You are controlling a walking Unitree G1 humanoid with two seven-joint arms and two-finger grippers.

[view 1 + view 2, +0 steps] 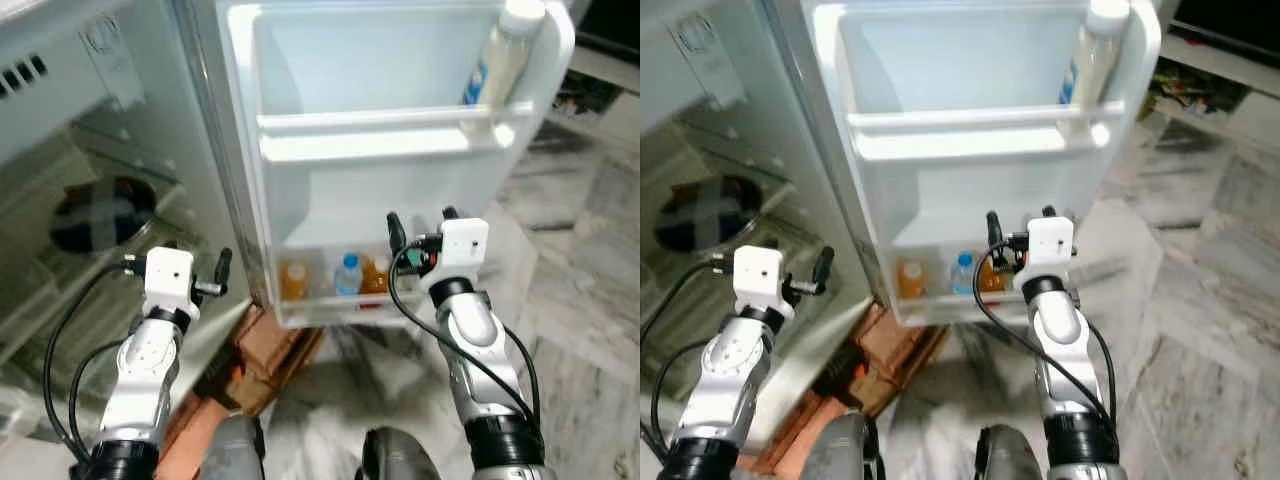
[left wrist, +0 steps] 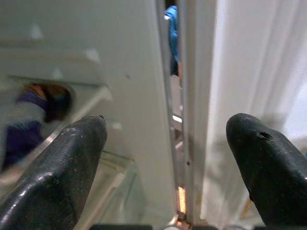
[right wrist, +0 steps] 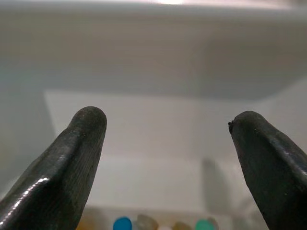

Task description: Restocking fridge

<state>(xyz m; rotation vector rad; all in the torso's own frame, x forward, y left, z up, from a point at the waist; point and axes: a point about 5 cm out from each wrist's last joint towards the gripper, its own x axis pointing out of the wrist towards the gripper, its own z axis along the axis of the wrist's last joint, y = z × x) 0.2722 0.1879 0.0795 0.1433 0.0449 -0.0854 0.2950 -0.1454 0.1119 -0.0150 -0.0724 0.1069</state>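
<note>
You're partway through the restock, as far as this shows: the fridge door (image 1: 400, 150) stands open at 12 o'clock, its bottom rack already carries an orange bottle (image 1: 293, 281), a blue-capped bottle (image 1: 347, 274) and another orange one (image 1: 374, 276), and a tall white bottle (image 1: 497, 60) sits in the upper rack at 1 o'clock. The rest of that upper rack looks bare, so there's room left to fill.

Your left gripper (image 1: 200, 278) sits at 8 o'clock by the door's hinge edge, fingers (image 2: 72, 163) spread wide, nothing between them (the wrist view looks straight along the gap between cabinet and door). Your right gripper (image 1: 420, 225) is up at centre, facing the middle of the door just above the bottom rack, fingers (image 3: 72, 163) likewise wide apart, empty, touching nothing. With both empty, I'd judge you still need to fetch the next item.
</note>
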